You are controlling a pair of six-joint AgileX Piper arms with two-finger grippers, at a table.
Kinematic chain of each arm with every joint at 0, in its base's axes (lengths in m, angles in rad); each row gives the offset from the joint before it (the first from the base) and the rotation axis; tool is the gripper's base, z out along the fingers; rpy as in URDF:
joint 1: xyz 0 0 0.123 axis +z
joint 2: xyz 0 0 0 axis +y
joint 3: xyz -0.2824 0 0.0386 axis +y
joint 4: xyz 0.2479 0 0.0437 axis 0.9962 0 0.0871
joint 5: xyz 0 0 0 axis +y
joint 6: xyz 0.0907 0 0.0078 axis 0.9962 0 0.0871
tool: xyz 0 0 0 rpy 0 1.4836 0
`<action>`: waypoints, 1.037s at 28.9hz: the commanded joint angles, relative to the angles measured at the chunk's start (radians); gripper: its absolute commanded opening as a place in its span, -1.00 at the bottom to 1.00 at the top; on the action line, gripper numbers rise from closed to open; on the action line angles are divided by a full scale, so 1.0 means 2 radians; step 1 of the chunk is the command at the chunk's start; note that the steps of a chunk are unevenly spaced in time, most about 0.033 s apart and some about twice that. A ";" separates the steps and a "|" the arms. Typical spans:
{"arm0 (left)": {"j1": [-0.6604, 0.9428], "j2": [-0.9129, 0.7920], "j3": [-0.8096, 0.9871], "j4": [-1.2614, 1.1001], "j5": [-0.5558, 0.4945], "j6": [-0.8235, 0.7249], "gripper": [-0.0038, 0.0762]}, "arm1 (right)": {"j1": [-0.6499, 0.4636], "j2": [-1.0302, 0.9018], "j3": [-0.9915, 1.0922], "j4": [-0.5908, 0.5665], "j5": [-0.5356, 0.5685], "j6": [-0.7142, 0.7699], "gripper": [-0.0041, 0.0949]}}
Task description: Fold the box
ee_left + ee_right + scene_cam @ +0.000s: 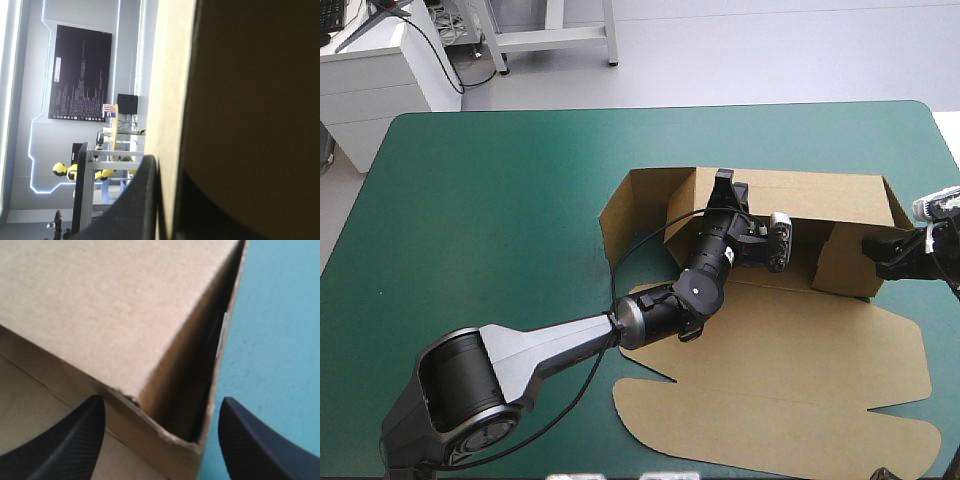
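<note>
teal-green surface [500, 180] holds the box [790, 380] right of centre: far wall raised, lid flat; left claw [723, 182] clamped on that wall, right claw [162, 402] apart at a corner; tucking seemingly remains

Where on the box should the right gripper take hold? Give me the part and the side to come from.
Probably the raised wall at the right end of the box, near its upright corner, approached from the right edge of the table. The wall stands as a thin sheet, and the open right gripper straddles that corner.
</note>
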 commanded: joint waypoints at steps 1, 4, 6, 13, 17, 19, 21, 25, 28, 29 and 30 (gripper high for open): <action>-0.003 -0.022 -0.009 -0.012 -0.015 -0.010 -0.92 | 0.000 -0.007 -0.010 0.049 0.009 0.018 0.29; -0.003 -0.022 -0.009 -0.012 -0.015 -0.010 -0.92 | 0.000 -0.005 -0.010 0.051 0.014 0.028 0.29; -0.003 -0.022 -0.009 -0.012 -0.015 -0.010 -0.92 | 0.000 -0.005 -0.010 0.051 0.016 0.028 0.29; -0.003 -0.022 -0.009 -0.012 -0.007 -0.010 -0.92 | 0.000 -0.005 -0.010 0.051 0.023 0.041 0.29; -0.003 -0.022 -0.009 -0.012 -0.009 -0.010 -0.92 | 0.000 0.006 -0.009 0.051 0.023 0.066 0.29; -0.003 -0.022 -0.009 -0.012 -0.009 -0.010 -0.92 | 0.000 0.016 -0.009 0.050 0.023 0.066 0.29; -0.003 -0.022 -0.009 -0.012 -0.009 -0.010 -0.92 | 0.000 0.028 -0.009 0.050 0.026 0.066 0.29; -0.003 -0.022 -0.009 -0.012 -0.008 -0.010 -0.92 | 0.000 0.045 -0.009 0.052 0.013 0.059 0.28; -0.003 -0.022 -0.009 -0.012 -0.009 -0.013 -0.92 | 0.000 0.046 -0.009 0.064 0.008 0.042 0.17; -0.003 -0.022 -0.009 -0.012 -0.009 -0.014 -0.92 | 0.000 0.046 -0.009 0.068 0.007 0.035 0.11; -0.003 -0.022 -0.009 -0.012 -0.009 -0.013 -0.92 | 0.000 0.046 -0.009 0.070 0.006 0.029 0.06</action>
